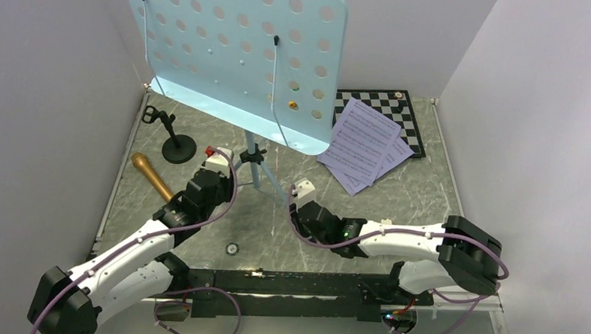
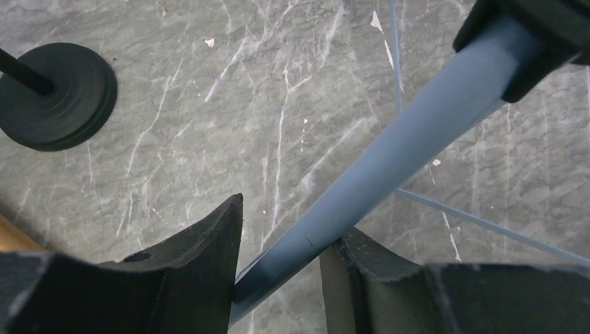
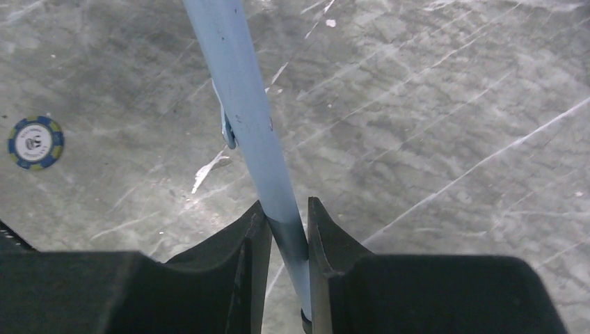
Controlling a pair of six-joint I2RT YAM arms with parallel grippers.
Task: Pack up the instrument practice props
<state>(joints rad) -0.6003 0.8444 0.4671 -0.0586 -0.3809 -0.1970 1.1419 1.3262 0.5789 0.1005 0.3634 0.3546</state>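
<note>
Grippers on the legs of the light-blue tripod music stand (image 1: 235, 112) with hole-punched desk

Two grippers are at work, each with one stand leg between its fingers. The right gripper (image 3: 285, 205) has its black fingers drawn in tight on both sides of a light-blue tubular leg (image 3: 240, 90), pinching it low down. The left gripper (image 2: 289, 226) is about half open around a second leg (image 2: 389, 153). One finger (image 2: 362, 264) touches the tube, but I cannot tell whether the jaws clamp it. The single music stand rests on its tripod on the grey-green marble-patterned table (image 1: 396, 209), between the two wrists. Left of the left gripper lies one gold-brown microphone (image 1: 150, 176). Just beyond it stands one small black round-based mic stand (image 1: 178, 148), upright. Well off to the far right, at least two white sheet-music pages (image 1: 363, 136) overlap, lying partly on one black-and-white chessboard (image 1: 400, 111). One blue-and-yellow round chip (image 1: 232, 248) lies near the arm bases.
</note>
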